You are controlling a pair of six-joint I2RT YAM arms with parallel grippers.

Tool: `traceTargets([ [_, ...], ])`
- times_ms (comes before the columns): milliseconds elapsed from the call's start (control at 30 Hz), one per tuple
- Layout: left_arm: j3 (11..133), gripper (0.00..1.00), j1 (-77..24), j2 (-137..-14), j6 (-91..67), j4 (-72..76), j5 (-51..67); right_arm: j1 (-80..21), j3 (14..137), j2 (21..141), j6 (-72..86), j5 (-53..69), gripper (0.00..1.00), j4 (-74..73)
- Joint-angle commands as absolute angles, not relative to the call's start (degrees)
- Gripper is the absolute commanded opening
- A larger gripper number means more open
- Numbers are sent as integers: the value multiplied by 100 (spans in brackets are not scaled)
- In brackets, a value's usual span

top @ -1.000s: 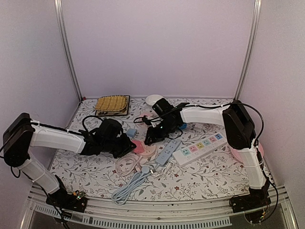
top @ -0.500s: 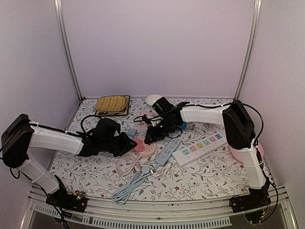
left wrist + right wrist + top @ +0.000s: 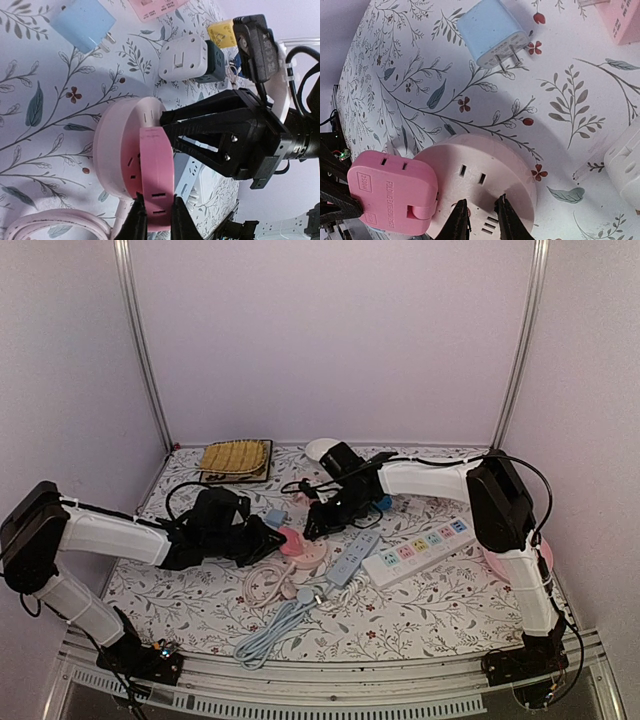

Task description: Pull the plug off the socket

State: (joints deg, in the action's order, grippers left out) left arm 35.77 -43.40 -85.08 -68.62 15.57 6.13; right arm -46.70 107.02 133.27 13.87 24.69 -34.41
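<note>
Left wrist view: left tool (image 3: 156, 216) clamps the pink plug (image 3: 156, 170), which stands against the rim of the round pale socket (image 3: 117, 150) on the floral worktop (image 3: 50, 100). Further along, the right tool (image 3: 481, 217), jaws narrow, has its tips on the socket's face.

— What lies on the flowered cloth (image 3: 420, 610)?
— A blue charger (image 3: 492, 32), a white cube adapter (image 3: 182, 57), a white power strip (image 3: 418, 552) beside a blue-grey strip (image 3: 352, 558), and a woven mat (image 3: 235, 456) at the back.
</note>
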Motion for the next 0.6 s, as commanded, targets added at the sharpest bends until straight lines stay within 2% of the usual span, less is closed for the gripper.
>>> traceTargets([
  [0,3480,0,-4293,-8354,-7073,2992,1110,-4664,10607,13828,1303,1986,22,-3939],
  [133,3071,0,-4215,-8408,-7622,3675,1135,-4720,10655,13856,1264,1866,22,-3993],
  [567,3016,0,-4085,-8742,-8534,3654,1086,-4965,10734,13748,973,1307,22,-4122],
])
